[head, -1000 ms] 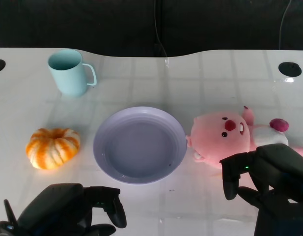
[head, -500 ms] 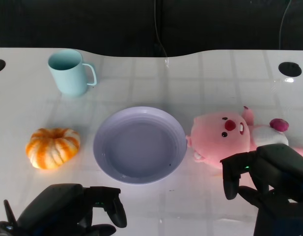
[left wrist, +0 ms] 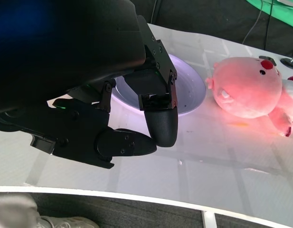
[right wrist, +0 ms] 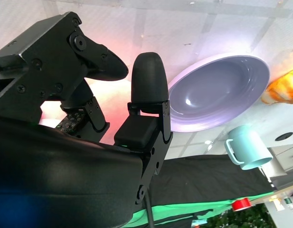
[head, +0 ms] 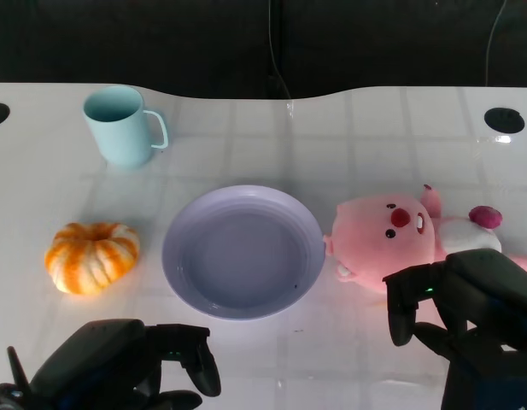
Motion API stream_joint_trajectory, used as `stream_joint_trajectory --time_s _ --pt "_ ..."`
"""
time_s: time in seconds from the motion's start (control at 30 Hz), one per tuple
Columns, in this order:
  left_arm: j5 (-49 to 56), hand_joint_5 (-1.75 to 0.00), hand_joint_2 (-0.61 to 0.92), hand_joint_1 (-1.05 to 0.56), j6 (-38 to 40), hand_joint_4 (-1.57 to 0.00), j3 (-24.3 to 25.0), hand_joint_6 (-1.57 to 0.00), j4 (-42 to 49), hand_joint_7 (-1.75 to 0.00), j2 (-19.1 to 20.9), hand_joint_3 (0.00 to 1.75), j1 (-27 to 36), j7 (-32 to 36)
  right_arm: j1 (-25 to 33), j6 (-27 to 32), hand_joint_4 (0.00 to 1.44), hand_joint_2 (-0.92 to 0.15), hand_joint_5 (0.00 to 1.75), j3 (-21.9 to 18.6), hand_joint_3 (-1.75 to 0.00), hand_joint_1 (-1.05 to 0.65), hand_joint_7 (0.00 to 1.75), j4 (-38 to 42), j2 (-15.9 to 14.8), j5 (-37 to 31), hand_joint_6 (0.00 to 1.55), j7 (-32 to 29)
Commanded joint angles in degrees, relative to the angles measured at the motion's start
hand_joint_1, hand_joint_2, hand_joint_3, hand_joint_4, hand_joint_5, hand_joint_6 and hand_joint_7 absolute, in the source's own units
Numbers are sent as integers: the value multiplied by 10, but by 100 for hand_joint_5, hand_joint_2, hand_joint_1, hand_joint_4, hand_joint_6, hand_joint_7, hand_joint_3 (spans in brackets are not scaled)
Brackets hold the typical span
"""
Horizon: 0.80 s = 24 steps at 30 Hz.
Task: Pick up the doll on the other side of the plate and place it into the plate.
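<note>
One pink doll [head: 389, 237] lies just beyond the right robot hand [head: 464, 299].

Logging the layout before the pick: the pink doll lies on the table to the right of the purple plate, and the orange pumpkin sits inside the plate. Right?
Not quite. The head view shows the orange pumpkin on the table left of the purple plate, not inside it; the plate holds nothing. The pink doll does lie on the table to its right.

doll [head: 391, 237] body behind right hand [head: 468, 299]
</note>
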Motion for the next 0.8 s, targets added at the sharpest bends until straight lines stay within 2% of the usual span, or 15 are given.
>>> stream_joint_trajectory --time_s 0.03,0.2,0.3,0.37,0.43,0.5,0.63,0.8 --pt "1 -159 92 -28 6 -63 4 -69 -7 -109 11 36 -1 -8 -4 18 89 -44 142 -14 -99 -9 89 -11 1 -2 95 -13" --pt "1 -160 92 -28 0 -63 3 -69 -3 -109 10 36 0 -3 -1 5 82 -61 115 -31 -53 -10 41 -22 0 8 97 -43" --pt "1 -161 92 -28 2 -63 2 -69 -4 -109 9 36 0 -4 -1 -29 78 -61 102 -42 -50 -13 28 -18 -4 26 92 -57" --pt "4 -162 92 -28 1 -63 2 -69 -3 -108 10 36 0 -2 -2 -56 75 -61 97 -51 -49 -16 23 -14 -5 36 88 -71" --pt "5 -162 92 -29 -2 -63 2 -70 -1 -108 10 35 0 0 -2 -72 71 -64 89 -61 -41 -21 17 -14 -2 36 82 -85" --pt "3 -162 92 -29 -1 -63 1 -70 0 -108 9 35 -1 -1 -2 -69 61 -69 84 -69 -30 -26 11 -25 -3 22 73 -96" --pt "5 -162 92 -28 -1 -63 0 -70 1 -108 9 34 -2 -2 -4 -33 33 -82 81 -80 -9 -41 1 -56 -11 -26 51 -96" --pt "9 -160 92 -28 0 -63 -2 -70 2 -108 8 34 -5 0 -9 30 16 -86 70 -85 -3 -58 0 -77 -9 -82 35 -90"
